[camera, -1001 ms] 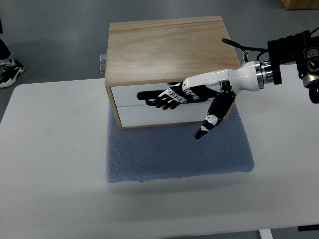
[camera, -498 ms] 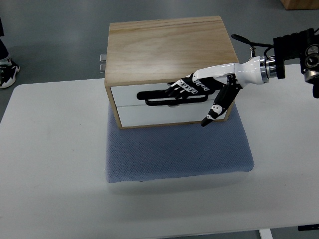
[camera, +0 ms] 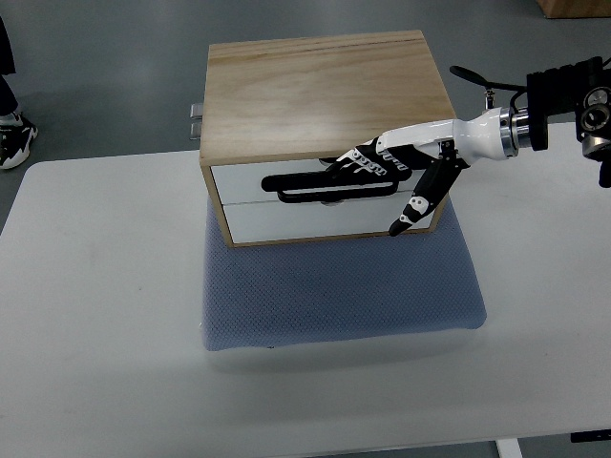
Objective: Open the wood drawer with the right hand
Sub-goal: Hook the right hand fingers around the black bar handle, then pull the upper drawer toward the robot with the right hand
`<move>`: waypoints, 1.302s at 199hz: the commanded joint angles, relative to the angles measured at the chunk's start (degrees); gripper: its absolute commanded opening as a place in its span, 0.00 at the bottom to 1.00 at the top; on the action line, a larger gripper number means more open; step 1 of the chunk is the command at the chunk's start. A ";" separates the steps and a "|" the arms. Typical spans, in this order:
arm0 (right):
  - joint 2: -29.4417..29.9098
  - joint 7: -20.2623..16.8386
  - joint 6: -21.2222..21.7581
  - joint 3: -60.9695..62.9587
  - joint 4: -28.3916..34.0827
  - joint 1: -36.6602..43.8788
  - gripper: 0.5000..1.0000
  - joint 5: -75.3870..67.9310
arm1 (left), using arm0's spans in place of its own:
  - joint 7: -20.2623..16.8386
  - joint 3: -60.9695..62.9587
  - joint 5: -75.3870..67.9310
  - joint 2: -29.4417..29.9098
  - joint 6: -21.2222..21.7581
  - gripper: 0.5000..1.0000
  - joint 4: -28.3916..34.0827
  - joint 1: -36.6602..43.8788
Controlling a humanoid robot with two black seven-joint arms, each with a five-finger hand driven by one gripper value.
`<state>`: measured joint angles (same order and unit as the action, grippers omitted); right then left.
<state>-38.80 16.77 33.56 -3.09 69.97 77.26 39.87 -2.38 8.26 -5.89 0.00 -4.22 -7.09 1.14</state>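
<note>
A wooden drawer box (camera: 320, 91) is set on a blue-grey mat (camera: 339, 286) that is laid on the white worktop (camera: 95, 315), toward the far side of it. Two white drawer fronts are seen on the near face; the upper drawer (camera: 243, 181) carries a long black handle (camera: 305, 188), and both drawers are seen flush with the box. The right hand (camera: 387, 164) is reached in from the picture's right edge and is laid against the right part of the upper front. Its fingers (camera: 355, 164) are curled over the right end of the handle, although it cannot be told whether the bar is fully gripped. The thumb (camera: 417, 202) is pointed downward, apart from the handle, in front of the box's right corner. A person's shoe (camera: 14, 143) is seen on the floor at the left edge.
</note>
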 commanded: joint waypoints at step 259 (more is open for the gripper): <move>-1.27 0.02 1.44 -0.16 6.32 -2.64 0.89 0.47 | 0.01 0.00 0.00 0.00 0.00 1.00 -0.03 0.00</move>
<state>-39.34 16.80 35.03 -3.26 74.47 74.61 40.42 -2.38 8.26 -5.89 0.00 -4.22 -7.10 1.14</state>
